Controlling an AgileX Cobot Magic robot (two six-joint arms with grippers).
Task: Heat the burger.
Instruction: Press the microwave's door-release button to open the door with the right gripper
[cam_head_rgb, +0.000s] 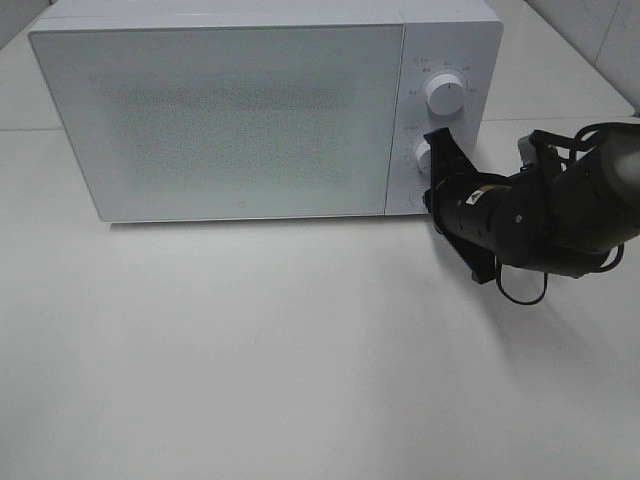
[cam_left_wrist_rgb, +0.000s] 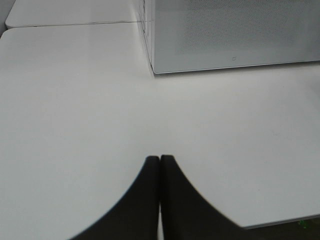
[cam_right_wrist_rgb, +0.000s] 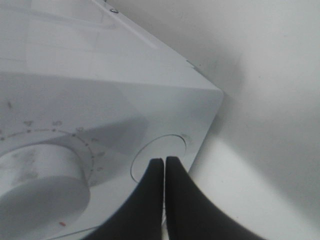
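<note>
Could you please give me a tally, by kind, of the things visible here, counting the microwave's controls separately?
Microwave: 1
Dial knobs: 2 (upper knob, lower knob)
Round button: 1
Tools: 2 (left tool, right tool)
Total: 6

White table; white microwave standing on it.

White tabletop, pale tiles beyond its far corner
</note>
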